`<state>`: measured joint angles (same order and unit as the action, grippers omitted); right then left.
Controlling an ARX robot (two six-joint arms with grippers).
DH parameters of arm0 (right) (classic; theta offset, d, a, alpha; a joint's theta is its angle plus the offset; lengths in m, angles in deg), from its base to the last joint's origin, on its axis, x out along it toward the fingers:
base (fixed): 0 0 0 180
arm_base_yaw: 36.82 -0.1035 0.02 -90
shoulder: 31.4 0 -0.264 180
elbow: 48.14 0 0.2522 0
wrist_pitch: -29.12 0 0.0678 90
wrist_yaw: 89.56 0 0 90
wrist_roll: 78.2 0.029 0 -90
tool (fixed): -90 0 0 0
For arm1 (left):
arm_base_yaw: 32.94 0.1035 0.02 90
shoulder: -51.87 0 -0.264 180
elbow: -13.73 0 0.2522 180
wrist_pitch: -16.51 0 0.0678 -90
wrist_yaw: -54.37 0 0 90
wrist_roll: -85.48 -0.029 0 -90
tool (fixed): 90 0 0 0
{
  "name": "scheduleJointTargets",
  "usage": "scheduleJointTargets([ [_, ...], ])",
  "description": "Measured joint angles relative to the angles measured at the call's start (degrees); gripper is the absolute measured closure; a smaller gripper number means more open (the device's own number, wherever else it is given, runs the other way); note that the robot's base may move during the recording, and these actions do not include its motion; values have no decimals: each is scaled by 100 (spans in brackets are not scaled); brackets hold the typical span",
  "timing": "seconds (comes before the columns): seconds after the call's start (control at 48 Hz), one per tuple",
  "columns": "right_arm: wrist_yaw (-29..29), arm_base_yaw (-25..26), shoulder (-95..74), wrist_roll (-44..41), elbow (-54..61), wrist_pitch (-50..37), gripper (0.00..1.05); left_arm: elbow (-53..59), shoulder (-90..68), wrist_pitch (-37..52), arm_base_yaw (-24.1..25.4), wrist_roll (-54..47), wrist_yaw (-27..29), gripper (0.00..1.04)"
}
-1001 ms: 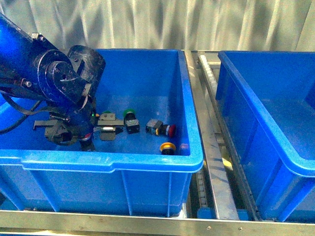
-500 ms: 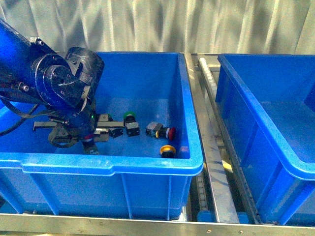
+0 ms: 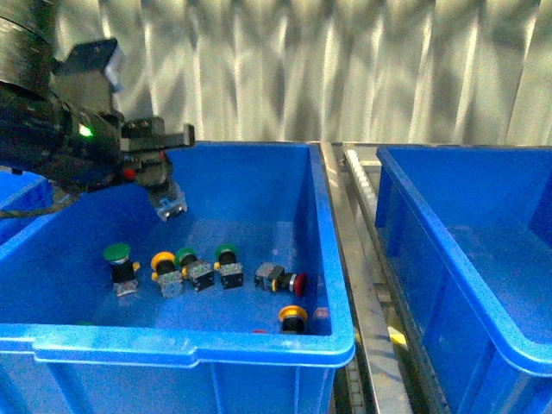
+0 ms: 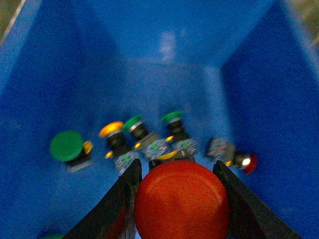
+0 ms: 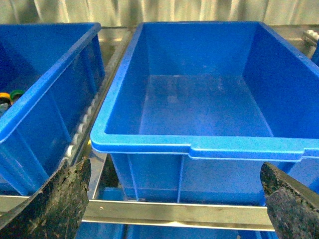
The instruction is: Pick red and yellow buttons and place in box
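Note:
My left gripper (image 3: 160, 186) hangs above the left blue bin (image 3: 190, 349), shut on a red button (image 4: 182, 201) whose big red cap fills the space between the fingers (image 4: 119, 199). On the bin floor below lie a red button (image 3: 297, 283), a yellow button (image 3: 293, 316) near the front wall and another yellow button (image 3: 163, 260), among green-capped ones (image 3: 117, 254). The box (image 3: 414, 207) is the blue bin on the right; the right wrist view shows it (image 5: 199, 144) with nothing inside. My right gripper (image 5: 177, 209) is open in front of that box's near wall.
A metal roller rail (image 3: 362, 259) runs between the two bins. A metal frame bar (image 5: 174, 211) crosses below the box's front. A grey curtain (image 3: 345, 69) hangs behind. The green buttons (image 4: 172, 117) sit mixed with the yellow ones.
My left gripper has risen from the bin floor to above the bin, carrying the red button. Buttons that the arm hid now show.

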<state>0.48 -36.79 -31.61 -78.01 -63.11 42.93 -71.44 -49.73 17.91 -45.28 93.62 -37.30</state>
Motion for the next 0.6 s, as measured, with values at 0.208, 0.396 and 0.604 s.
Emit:
scheduleJointTargets([
  [0.208,0,2,0,0,0,0,6,1429,1338,1794,232,977,-2044,71],
  [0.396,0,2,0,0,0,0,6,2286,1495,3521,57,2745,-3053,71],
  [0.604,0,2,0,0,0,0,6,2398,1001,4835,-778,3995,-3427,71],
])
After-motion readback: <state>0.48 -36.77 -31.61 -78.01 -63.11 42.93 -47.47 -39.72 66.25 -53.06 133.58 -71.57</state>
